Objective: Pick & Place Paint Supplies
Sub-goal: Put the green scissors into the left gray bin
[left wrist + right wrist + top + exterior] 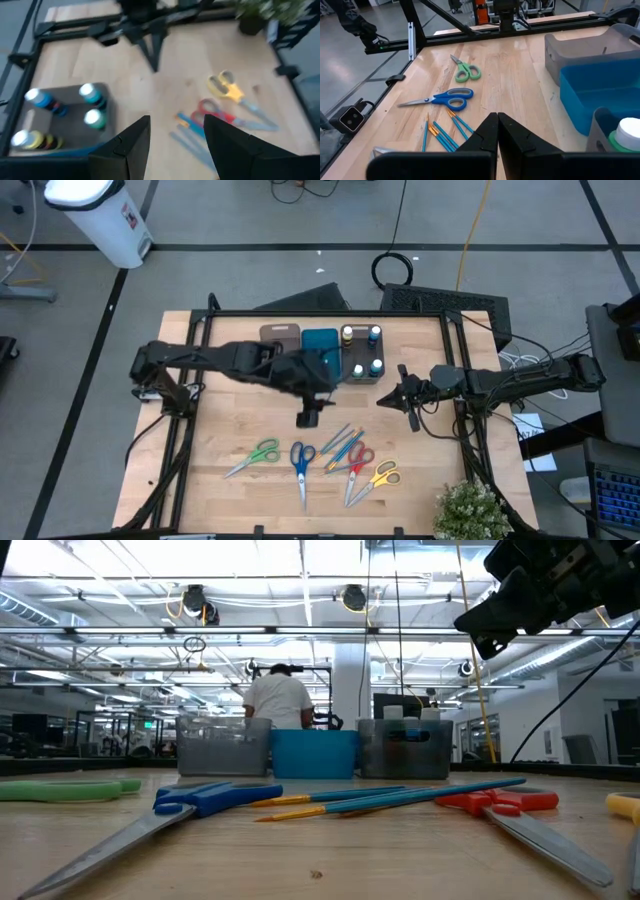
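Four pairs of scissors lie flat on the wooden table near its front edge: green [256, 455], blue [301, 462], red [357, 463] and yellow [378, 477]. Thin brushes [341, 444] lie between the blue and red pairs. Small white-capped bottles [361, 350] stand in a grey tray [362, 376] at the back. My left gripper [309, 417] hangs open above the table's middle, in front of the trays, with nothing between its fingers [131, 142]. My right gripper [390, 397] is shut and waits to the right, beside the bottle tray.
A blue tray [320, 340] and another grey tray [279, 337] stand left of the bottle tray along the far edge. A potted plant [470, 508] sits at the near right corner. A black frame [300, 313] borders the table. A person stands in the room beyond [279, 698].
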Available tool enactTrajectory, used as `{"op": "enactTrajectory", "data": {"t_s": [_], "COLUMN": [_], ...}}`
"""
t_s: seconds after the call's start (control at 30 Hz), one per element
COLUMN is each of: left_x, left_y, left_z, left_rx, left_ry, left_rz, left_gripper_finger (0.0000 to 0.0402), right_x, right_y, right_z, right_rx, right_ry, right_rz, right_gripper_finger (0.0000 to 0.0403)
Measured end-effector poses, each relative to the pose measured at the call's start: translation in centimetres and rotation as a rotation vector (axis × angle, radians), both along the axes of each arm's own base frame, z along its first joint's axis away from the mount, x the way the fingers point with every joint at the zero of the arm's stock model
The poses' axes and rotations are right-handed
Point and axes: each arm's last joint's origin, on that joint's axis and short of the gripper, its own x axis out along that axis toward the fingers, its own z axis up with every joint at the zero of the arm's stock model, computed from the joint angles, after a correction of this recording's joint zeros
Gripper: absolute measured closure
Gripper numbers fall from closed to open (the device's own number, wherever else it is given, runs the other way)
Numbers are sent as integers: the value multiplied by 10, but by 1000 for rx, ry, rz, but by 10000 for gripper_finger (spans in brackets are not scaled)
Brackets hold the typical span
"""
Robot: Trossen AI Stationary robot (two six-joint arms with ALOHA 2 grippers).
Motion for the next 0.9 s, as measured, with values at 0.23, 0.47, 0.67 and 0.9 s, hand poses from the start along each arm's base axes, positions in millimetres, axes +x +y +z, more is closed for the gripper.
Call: {"op": "enactTrajectory", "data": {"t_s": [0.23, 0.47, 0.67, 0.9], "left_x": [3, -14, -45, -101], "left_y": [-59, -100, -116, -113], "left_z": [-22, -53, -65, -94], "left_rx": [0, 66, 91, 88], "left_ry": [-69, -66, -154, -299], "left_rz": [-149, -208, -103, 54], "left_gripper_finger": [211, 211, 211, 211], "right_x": [0, 0, 0, 0], "right_y": [0, 0, 0, 0], "right_z": [1, 1, 1, 2], "right_rx": [0, 0, 0, 0], "right_ry": [-6, -6, -13, -15], "right_rz": [0, 0, 0, 0], "right_gripper_finger": [403, 403, 403, 403]}}
